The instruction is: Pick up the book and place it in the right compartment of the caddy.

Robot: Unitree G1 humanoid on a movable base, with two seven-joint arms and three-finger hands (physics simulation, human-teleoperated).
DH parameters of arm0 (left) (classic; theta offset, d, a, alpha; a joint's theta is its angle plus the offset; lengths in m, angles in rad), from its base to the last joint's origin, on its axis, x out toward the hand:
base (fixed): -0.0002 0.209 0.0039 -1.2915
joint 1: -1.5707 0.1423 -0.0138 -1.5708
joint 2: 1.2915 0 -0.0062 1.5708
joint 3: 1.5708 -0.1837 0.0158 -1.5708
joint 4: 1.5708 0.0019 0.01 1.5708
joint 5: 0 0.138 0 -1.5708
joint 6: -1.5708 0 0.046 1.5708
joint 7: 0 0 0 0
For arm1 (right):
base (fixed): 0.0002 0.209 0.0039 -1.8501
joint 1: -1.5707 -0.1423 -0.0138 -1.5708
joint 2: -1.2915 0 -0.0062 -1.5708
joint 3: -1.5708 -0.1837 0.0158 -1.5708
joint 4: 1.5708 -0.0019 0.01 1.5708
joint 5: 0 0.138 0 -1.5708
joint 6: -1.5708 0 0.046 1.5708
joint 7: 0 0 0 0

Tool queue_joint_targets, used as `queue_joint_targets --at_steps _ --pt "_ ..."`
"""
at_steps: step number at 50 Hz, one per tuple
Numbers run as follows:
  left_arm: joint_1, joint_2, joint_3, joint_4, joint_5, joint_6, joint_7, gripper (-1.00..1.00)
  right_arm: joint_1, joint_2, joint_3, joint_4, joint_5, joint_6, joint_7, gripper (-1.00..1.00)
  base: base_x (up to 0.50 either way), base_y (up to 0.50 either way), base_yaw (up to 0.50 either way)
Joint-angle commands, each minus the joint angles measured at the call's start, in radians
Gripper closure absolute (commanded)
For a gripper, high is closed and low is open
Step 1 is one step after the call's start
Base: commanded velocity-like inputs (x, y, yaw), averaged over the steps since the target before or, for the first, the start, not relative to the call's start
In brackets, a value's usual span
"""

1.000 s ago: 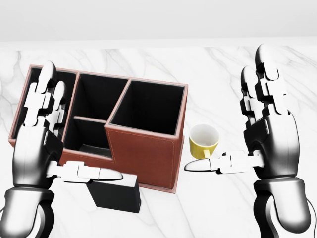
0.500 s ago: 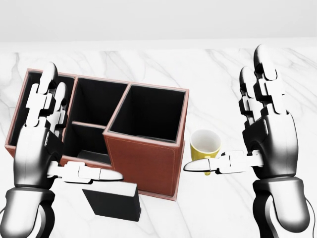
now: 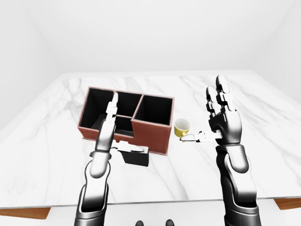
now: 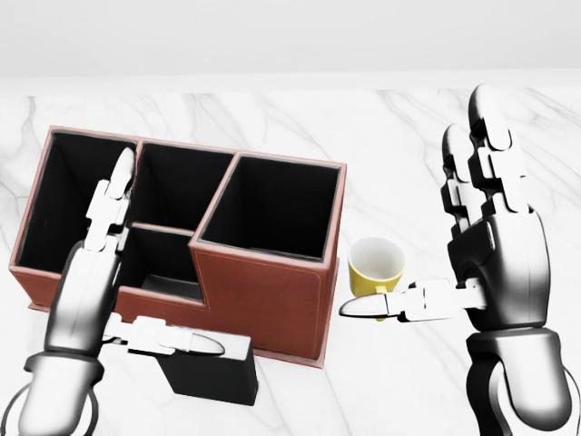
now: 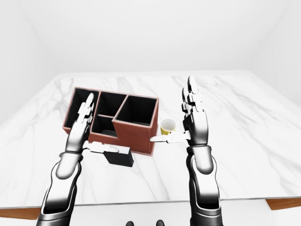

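Upright black rectangular book (image 4: 211, 372) at lower left of head view, just below brown leather caddy (image 4: 263, 291), under open left hand (image 4: 100, 272); open right hand (image 4: 490, 245) well apart.

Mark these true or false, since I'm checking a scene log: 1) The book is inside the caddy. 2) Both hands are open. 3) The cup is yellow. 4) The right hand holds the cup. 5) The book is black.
1) False: the book stands on the table, against the caddy.
2) True: the left hand and the right hand both have spread fingers.
3) True: the cup is yellow.
4) False: the right hand is open; only its thumb reaches toward the cup.
5) True.
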Motion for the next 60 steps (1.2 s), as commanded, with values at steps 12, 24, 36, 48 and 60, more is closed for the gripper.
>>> queue_joint_targets --at_steps 12,24,36,48,60 --pt "0.009 0.054 0.037 0.165 0.38 -0.17 0.025 -1.0 0.006 0.0 -0.002 0.003 0.0 0.0 0.002 -1.0 0.0 0.0 0.0" --pt "0.058 0.084 0.057 0.186 0.573 -0.17 0.072 -1.0 0.008 0.002 0.0 0.014 0.0 0.0 -0.001 -1.0 0.0 0.0 0.0" --pt "0.13 0.076 0.071 0.126 0.667 -0.17 0.059 -1.0 0.009 0.003 0.002 0.02 0.001 0.0 -0.004 -1.0 0.0 0.0 0.0" --pt "0.207 0.054 0.005 0.106 0.741 -0.17 0.061 -1.0 0.012 0.002 -0.002 0.019 0.005 0.0 -0.001 -1.0 0.0 0.0 0.0" --pt "0.212 0.046 -0.039 0.111 0.76 -0.17 0.038 -1.0 0.009 -0.002 -0.009 0.02 0.011 0.0 0.001 -1.0 0.0 0.0 0.0"
